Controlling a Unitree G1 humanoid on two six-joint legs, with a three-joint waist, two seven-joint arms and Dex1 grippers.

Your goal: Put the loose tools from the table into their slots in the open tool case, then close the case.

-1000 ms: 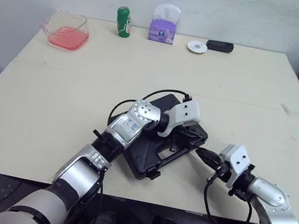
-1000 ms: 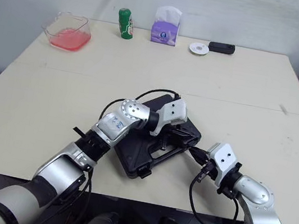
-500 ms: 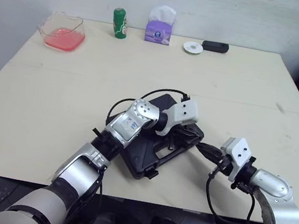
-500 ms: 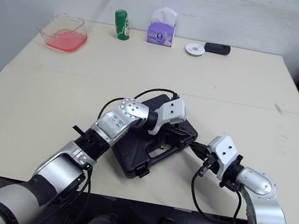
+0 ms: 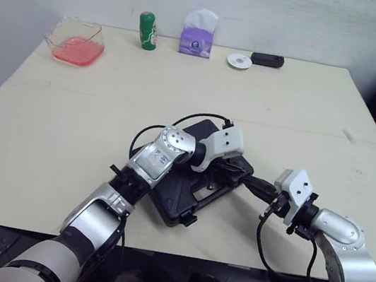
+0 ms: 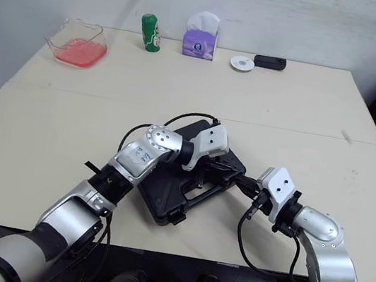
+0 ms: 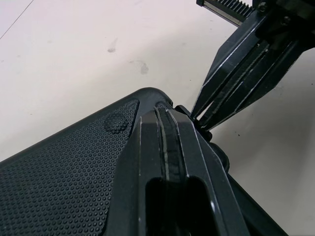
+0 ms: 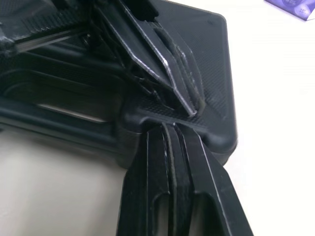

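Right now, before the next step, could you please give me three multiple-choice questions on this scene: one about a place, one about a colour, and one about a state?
1. Where on the table does the can stand?
A. At the near edge.
B. At the far edge, between the tub and the tissue box.
C. In the middle.

2. What colour is the tissue box?
A. Purple.
B. Green.
C. Orange.

3. How is the case?
A. Wide open.
B. Standing on its side.
C. Lying flat with the lid down.

Answers:
1 B: the can stands at the far edge, with the tub to its left and the tissue box to its right.
2 A: the sides of the box are purple under the white tissue.
3 C: the dotted lid faces up and no slots show.
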